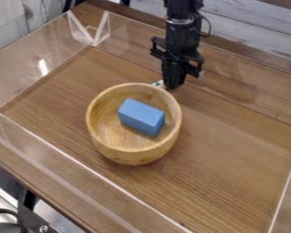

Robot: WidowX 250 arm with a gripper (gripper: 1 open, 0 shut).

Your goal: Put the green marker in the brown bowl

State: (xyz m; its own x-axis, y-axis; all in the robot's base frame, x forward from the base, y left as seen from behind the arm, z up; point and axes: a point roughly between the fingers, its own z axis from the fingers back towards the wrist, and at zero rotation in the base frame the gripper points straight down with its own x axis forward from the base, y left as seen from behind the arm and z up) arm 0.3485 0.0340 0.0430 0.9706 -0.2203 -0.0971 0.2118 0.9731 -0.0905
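- And here's the bowl (102,141), sitting left of centre on the counter (215,155)
- Inside it, the block (142,117), over in the right half of the bowl
- Right behind the bowl's far rim, there's the marker (159,84), with the jaws (170,84) right beside it
- The arm (182,36) stands behind the bowl, a touch to its right
- Down in the near left corner, well apart from the block, a cable (17,217)

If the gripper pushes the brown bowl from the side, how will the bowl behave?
The brown bowl will probably slide rather than tip, since it looks wide and low. Its thick walls suggest it is stiff and should hardly bend. The blue block inside may shift a little, because open space surrounds it.
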